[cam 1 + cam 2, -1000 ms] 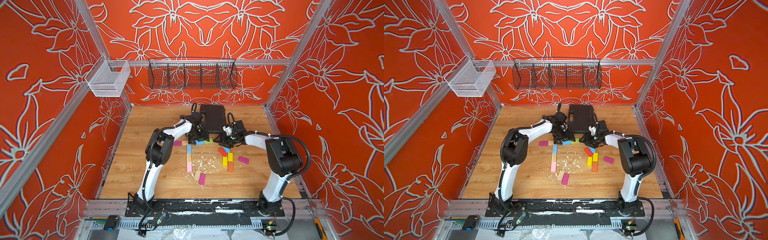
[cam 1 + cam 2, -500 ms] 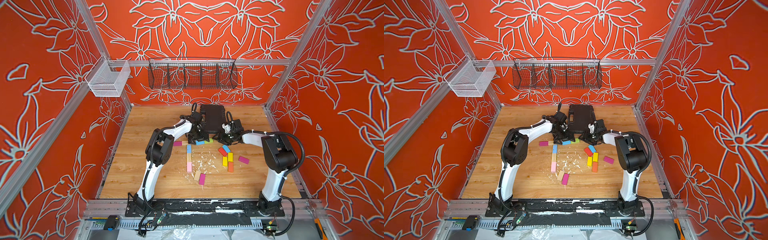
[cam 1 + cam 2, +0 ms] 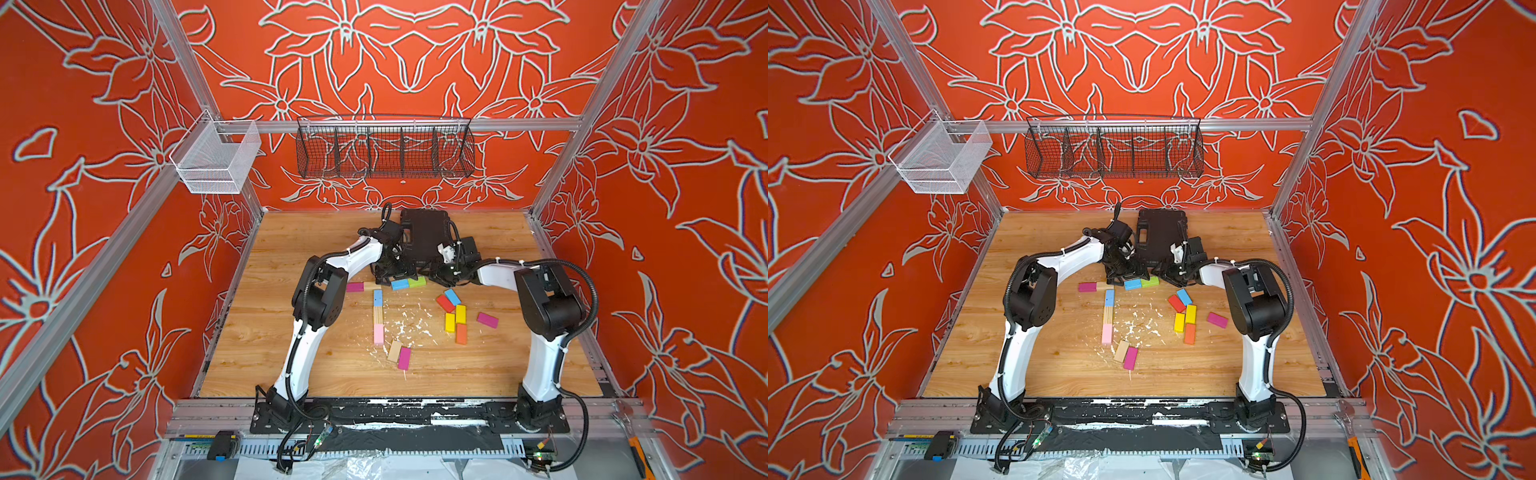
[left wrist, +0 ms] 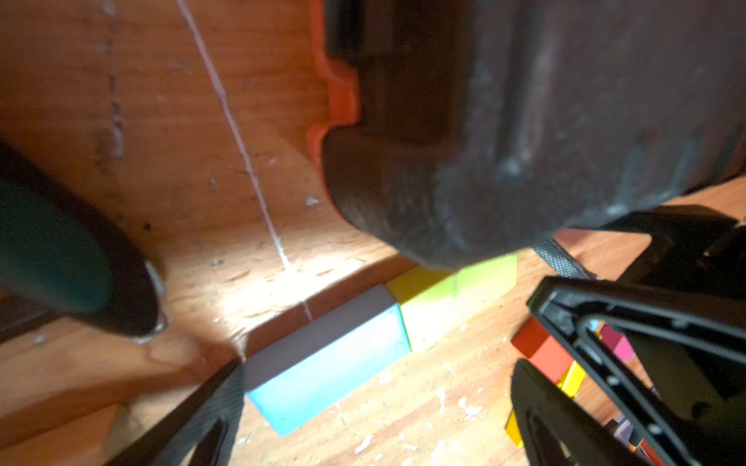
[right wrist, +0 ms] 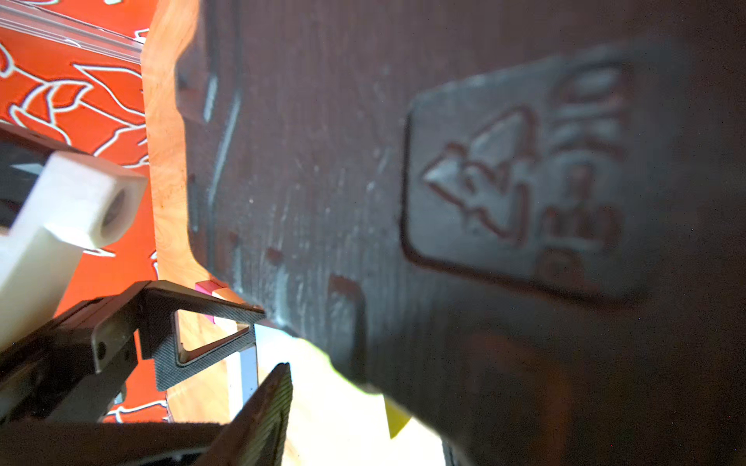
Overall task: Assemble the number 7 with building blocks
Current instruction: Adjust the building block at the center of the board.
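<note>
Left gripper (image 3: 395, 275): jaws spread wide, holding nothing; low over the table (image 3: 291, 332), at the near edge of the black case (image 3: 422, 235)
Between its fingers (image 4: 218, 403): blue block (image 4: 331, 363) lying flat; in the left wrist view one fingertip sits right at the block's end
Green block (image 4: 452, 302): end to end with the blue block, touching; a corner of the case hangs over its far side
Right gripper (image 3: 445, 277): just beside the green block, along the same case edge; one finger (image 5: 258, 411) shows in the right wrist view, its mate hidden; cannot tell how wide it stands or whether it grips anything
Number 7 (image 3: 377, 298): flat on the table, left of both grippers; magenta block (image 3: 355, 286) and plain wood block (image 3: 372, 286) across the top; blue, wood, then pink block (image 3: 378, 333) run down toward the robot from the wood block's right end
Spare blocks (image 3: 455, 316): blue, red, two yellow and orange bunched near the right arm, one magenta just beside them; a wood and magenta pair (image 3: 399, 354) near the foot of the 7
Table surface: wood grain; white flecks (image 3: 409, 328) scattered between the 7 and the bunch
</note>
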Controlling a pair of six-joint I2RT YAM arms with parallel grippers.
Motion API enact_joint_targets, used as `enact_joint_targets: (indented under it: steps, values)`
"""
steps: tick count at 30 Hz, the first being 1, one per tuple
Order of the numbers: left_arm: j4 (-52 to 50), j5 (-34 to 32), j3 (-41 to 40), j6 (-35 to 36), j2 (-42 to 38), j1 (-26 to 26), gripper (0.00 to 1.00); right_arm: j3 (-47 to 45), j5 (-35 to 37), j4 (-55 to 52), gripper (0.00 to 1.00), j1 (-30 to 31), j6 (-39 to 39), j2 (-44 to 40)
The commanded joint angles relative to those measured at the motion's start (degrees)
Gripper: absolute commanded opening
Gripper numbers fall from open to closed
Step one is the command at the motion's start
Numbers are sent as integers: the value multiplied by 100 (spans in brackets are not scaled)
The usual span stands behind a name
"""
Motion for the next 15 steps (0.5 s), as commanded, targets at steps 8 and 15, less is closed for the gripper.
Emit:
enact_joint_targets:
  steps: [8,15]
  values:
    - [61,298,62,-8,222,22,100,-140,-106,-52,54,179,271,168]
    - [107,386,71,-7,224,21,100,-417,-53,0,53,225,333,-60]
